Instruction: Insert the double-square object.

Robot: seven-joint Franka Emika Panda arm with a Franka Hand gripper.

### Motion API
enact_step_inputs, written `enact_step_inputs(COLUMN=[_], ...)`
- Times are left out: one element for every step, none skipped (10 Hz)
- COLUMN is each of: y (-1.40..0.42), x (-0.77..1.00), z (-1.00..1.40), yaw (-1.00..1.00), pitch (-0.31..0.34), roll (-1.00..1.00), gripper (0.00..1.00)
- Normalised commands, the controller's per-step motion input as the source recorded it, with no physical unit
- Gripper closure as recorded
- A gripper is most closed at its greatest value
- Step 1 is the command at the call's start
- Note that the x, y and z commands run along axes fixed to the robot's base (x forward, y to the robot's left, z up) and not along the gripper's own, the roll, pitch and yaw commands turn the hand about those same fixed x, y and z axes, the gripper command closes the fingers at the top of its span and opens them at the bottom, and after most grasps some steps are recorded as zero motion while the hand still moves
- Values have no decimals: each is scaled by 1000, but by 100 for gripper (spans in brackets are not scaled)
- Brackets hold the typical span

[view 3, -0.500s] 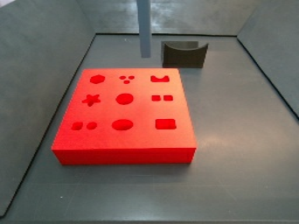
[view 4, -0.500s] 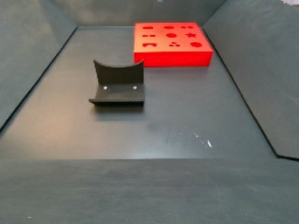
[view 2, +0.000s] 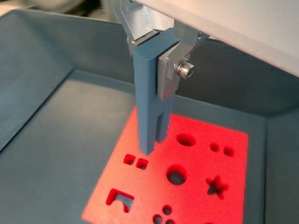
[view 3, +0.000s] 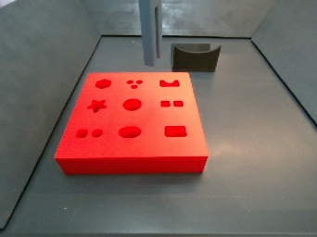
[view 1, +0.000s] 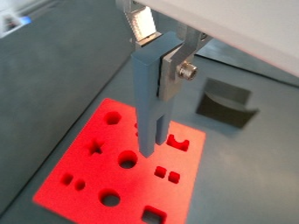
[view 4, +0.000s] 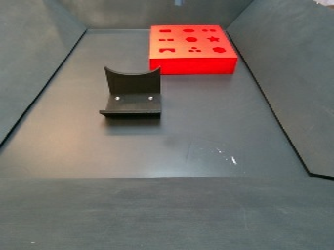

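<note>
My gripper (view 1: 158,66) is shut on the top of the double-square object (view 1: 149,114), a slender grey-blue bar that hangs upright with its two narrow legs pointing down. It also shows in a wrist view (view 2: 147,105) with the gripper (view 2: 155,61). The silver fingers (view 1: 176,63) clamp its sides. The bar hangs above the red board (view 1: 100,171), apart from it, its lower end near the round hole and the crown-shaped hole. The two-square hole (view 1: 167,175) lies a little beyond. In a side view the bar (view 3: 150,37) hangs over the board's (view 3: 130,148) far edge; the gripper is out of frame there.
A dark grey block with a scooped top (view 3: 196,57) stands behind the board's far right corner, also in a side view (view 4: 131,93) and a wrist view (view 1: 228,101). Grey walls enclose the floor. The red board (view 4: 196,61) lies at the far end.
The bar has moved slightly lower and a little to the left in the side view. The board and the block have not moved.
</note>
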Motion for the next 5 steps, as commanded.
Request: enact_step_inputs(y=[0,0,0,40,126], x=[0,0,0,109,51], z=[-229,-246,-254,-277,-337], yaw=[-1000,-1000,-1000,-1000,-857], pitch=[-27,-21,-14,0,114], roll=[20,29,34,26,53], gripper=[100,100,100,100,100])
